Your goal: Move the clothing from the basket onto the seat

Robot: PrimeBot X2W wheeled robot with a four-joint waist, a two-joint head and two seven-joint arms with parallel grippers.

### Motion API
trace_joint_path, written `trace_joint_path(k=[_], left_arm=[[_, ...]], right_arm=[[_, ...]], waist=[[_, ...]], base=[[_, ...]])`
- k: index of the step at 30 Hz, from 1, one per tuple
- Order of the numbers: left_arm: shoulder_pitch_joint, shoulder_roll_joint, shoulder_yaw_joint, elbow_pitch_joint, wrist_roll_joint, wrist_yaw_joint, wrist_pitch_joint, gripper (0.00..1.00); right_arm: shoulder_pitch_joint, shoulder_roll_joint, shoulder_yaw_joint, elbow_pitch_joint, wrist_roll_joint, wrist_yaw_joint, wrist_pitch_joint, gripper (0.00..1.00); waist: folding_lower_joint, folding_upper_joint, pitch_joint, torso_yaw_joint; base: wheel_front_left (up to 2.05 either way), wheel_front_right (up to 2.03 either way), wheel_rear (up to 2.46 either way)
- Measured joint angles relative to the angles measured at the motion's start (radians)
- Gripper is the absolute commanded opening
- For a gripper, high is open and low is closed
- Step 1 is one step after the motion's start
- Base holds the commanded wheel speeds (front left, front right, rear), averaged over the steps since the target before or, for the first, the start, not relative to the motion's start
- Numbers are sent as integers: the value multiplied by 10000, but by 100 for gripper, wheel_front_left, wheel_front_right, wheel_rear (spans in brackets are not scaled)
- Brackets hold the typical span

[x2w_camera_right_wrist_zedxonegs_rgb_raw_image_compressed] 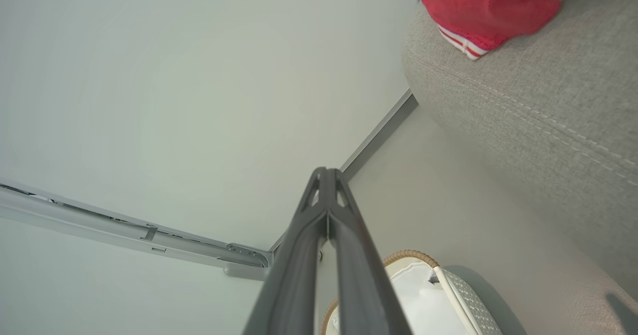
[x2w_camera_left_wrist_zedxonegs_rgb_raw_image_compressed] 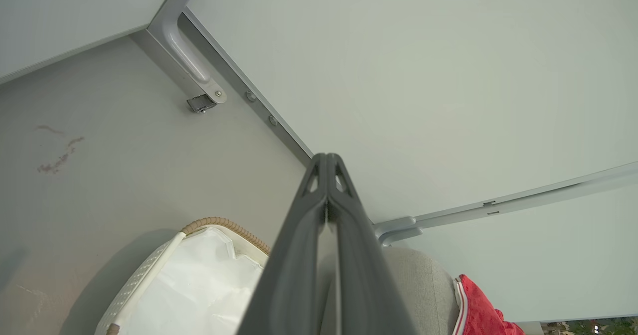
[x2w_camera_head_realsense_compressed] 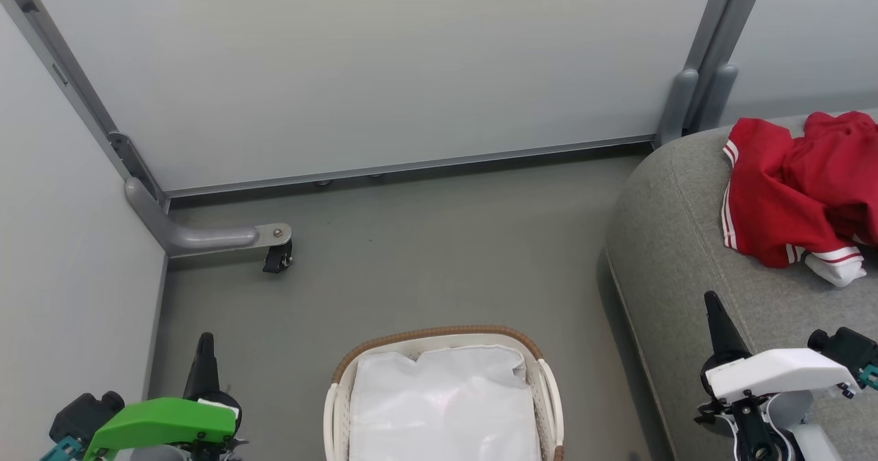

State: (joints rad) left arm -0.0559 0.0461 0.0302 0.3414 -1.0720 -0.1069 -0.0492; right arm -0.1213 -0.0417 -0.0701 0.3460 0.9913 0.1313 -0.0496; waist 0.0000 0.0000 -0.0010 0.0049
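Idling, left gripper (x2w_camera_head_realsense_compressed: pixel 204 351) and right gripper (x2w_camera_head_realsense_compressed: pixel 713 310) pinched together empty, red striped clothing (x2w_camera_head_realsense_compressed: pixel 789 186) heaped on the couch (x2w_camera_head_realsense_compressed: pixel 686 255) at right, basket (x2w_camera_head_realsense_compressed: pixel 439 332) bottom centre, risking a cuff dragged floorward on a careless right swing.

Open floor (x2w_camera_head_realsense_compressed: pixel 425 255) between basket (x2w_camera_head_realsense_compressed: pixel 439 331) and wall panels (x2w_camera_head_realsense_compressed: pixel 377 70); seat (x2w_camera_head_realsense_compressed: pixel 672 255) flanks right; castor bracket (x2w_camera_head_realsense_compressed: pixel 274 238) left.
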Motion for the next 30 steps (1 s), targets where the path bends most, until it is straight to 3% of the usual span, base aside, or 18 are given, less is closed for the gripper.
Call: trace_joint_path(k=[30], left_arm=[[-197, 4, 391, -456, -2594, -117, 805, 0]], right_arm=[[34, -27, -203, -477, 2987, 0, 788, 0]], waist=[[0, 0, 17, -20]], base=[[0, 0, 0]])
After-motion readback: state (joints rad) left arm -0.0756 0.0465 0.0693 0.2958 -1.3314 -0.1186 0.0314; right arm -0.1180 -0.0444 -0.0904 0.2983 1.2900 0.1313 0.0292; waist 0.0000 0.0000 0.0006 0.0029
